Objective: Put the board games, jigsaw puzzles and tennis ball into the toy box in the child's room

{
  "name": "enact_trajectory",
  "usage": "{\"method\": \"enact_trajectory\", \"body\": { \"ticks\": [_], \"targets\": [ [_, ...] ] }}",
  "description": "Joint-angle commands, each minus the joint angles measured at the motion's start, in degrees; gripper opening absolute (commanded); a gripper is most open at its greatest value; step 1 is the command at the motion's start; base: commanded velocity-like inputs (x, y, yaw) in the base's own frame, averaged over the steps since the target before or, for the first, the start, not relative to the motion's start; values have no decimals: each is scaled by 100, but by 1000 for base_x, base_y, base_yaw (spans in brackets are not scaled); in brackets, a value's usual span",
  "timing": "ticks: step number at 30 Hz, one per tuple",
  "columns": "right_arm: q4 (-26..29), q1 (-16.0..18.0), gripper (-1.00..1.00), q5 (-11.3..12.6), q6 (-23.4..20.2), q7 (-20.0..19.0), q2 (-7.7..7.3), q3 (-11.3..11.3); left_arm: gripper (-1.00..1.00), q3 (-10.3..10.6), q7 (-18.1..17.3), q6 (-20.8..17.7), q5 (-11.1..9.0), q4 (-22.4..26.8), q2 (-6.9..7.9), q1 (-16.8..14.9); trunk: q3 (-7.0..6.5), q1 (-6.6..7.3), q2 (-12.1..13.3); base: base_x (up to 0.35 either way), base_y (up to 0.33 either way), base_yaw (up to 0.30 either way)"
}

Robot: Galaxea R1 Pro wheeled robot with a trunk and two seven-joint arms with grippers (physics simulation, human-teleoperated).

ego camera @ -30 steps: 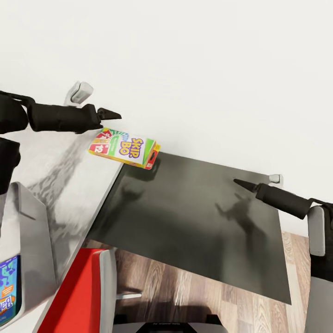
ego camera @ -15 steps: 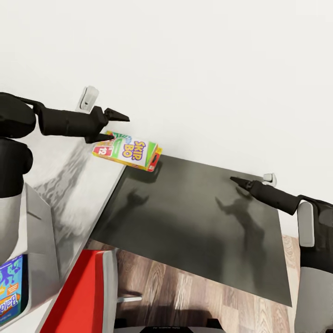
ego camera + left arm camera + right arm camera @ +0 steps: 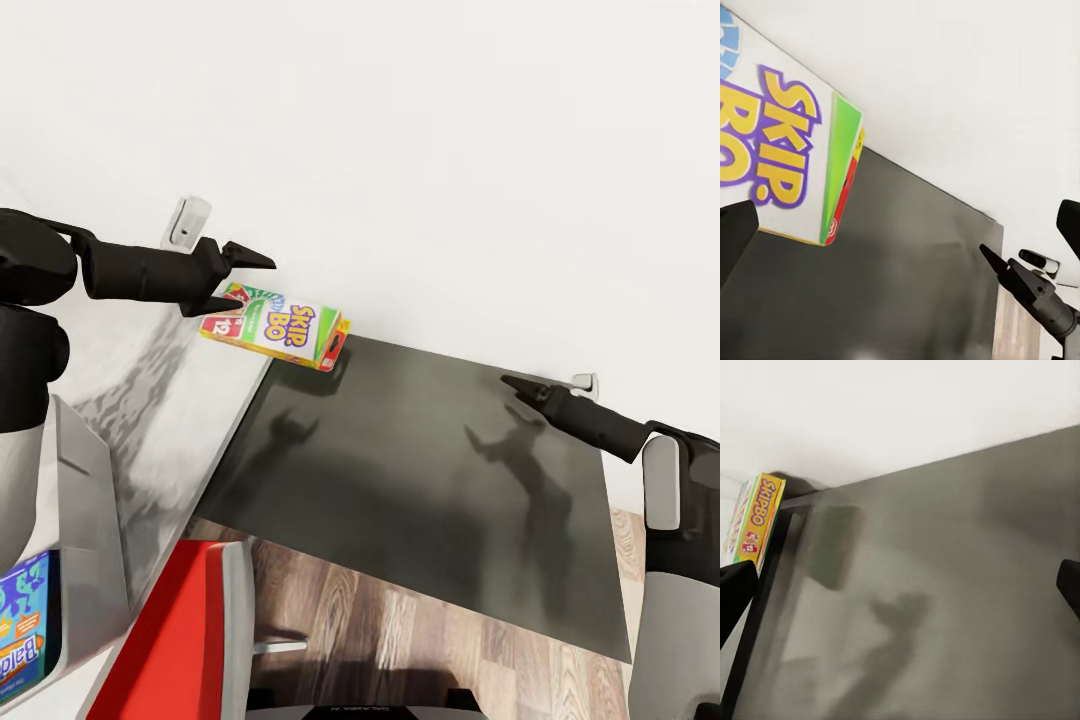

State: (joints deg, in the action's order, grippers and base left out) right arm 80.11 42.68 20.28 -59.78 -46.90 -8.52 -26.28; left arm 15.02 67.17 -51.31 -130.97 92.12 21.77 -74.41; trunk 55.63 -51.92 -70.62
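Observation:
A SKIP-BO board game (image 3: 278,330) lies flat at the back of the table, where the pale top (image 3: 150,400) meets the dark grey corner section (image 3: 420,470). My left gripper (image 3: 256,284) is open at the box's left end, one fingertip (image 3: 236,304) at its edge and the other above it near the wall. In the left wrist view the box (image 3: 787,142) lies close by one finger (image 3: 735,236). My right gripper (image 3: 518,388) hovers open over the dark section, far from the box. The light grey toy box (image 3: 85,520) at the lower left holds a blue board game (image 3: 22,625).
A white wall runs right behind the table. A red-and-white chair (image 3: 180,640) stands under the table's front edge on the wood-plank floor (image 3: 420,640). Small grey cameras (image 3: 188,220) sit on my arms. The SKIP-BO box (image 3: 754,521) also shows in the right wrist view.
The head camera has shifted a little. My left gripper moved right and down to the SKIP-BO box's left end, fingers now spread. The right arm barely moved.

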Motion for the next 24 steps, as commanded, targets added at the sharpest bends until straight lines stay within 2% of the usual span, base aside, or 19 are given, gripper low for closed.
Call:
{"method": "enact_trajectory", "body": {
  "ticks": [1,8,11,17,24],
  "targets": [
    [0,5,100,-28,-22,-39,1,-8,100,2,58,-11,-51,1,2,-6,4,0,-3,0,0,0],
    [66,-51,100,-67,-22,-39,10,18,100,5,13,-63,-32,1,30,45,4,0,-3,0,0,0],
    [162,-142,100,31,-22,-27,21,37,100,7,-14,-122,-63,0,101,84,4,0,-3,0,0,0],
    [475,-183,100,293,-22,-22,26,42,100,3,-20,-145,-79,4,130,97,4,0,-3,0,0,0],
    [487,-190,100,305,-22,-21,26,53,100,8,-20,-144,-117,8,136,-11,4,0,-3,0,0,0]
  ]
}}
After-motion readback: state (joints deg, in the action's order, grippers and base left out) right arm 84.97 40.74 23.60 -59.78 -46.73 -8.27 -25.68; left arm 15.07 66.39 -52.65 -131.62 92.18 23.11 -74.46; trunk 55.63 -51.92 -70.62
